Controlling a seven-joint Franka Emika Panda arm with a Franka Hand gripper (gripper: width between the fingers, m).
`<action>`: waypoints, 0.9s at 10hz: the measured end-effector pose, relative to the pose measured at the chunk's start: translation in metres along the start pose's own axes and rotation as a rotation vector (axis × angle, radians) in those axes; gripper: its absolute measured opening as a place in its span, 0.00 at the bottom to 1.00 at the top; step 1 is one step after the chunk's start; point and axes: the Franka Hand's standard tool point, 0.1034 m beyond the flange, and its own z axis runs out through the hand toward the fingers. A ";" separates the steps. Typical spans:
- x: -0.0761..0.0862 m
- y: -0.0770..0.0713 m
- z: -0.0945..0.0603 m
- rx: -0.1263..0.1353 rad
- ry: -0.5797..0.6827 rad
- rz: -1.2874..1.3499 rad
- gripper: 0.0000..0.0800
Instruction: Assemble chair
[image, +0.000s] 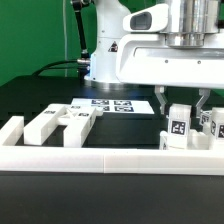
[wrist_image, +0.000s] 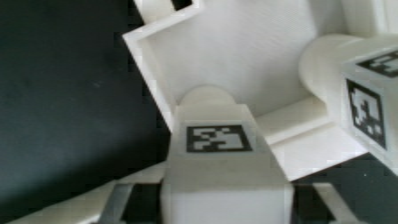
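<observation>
Black tabletop (image: 130, 135) filled the scene, with a green backdrop (image: 30, 40) behind it and a long white rail (image: 110, 160) along the near edge. The marker board (image: 112, 103) lay flat near the middle. The chair was not yet built. A loose chair piece (image: 48, 124) lay to the exterior view's left of the marker board. An upright tagged post (image: 178, 128) stood to the exterior view's right of the marker board, just beside another tagged block (image: 212, 124).

The gripper (image: 182, 108) hung directly over that post. Its fingers (image: 162, 100) were closed, one on each side of the post, so I judged them clamped rather than released. In the wrist view the post (wrist_image: 217, 150) sat centred between the jaws, with the flat slab (wrist_image: 231, 60) behind it and the block (wrist_image: 365, 95) close alongside.

The step appeared to be grasping the post. To do it well, the gripper should stay square and centred, so both pads stay on the flat sides together. The finger nearest the block needs clearance, or the block could be nudged. A low, firm grip would keep the post from tilting when turned.
</observation>
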 end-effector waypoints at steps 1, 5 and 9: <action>0.000 0.001 0.000 0.009 -0.004 0.118 0.36; 0.002 0.001 0.001 0.031 0.012 0.431 0.36; 0.001 -0.001 0.001 0.042 0.001 0.771 0.36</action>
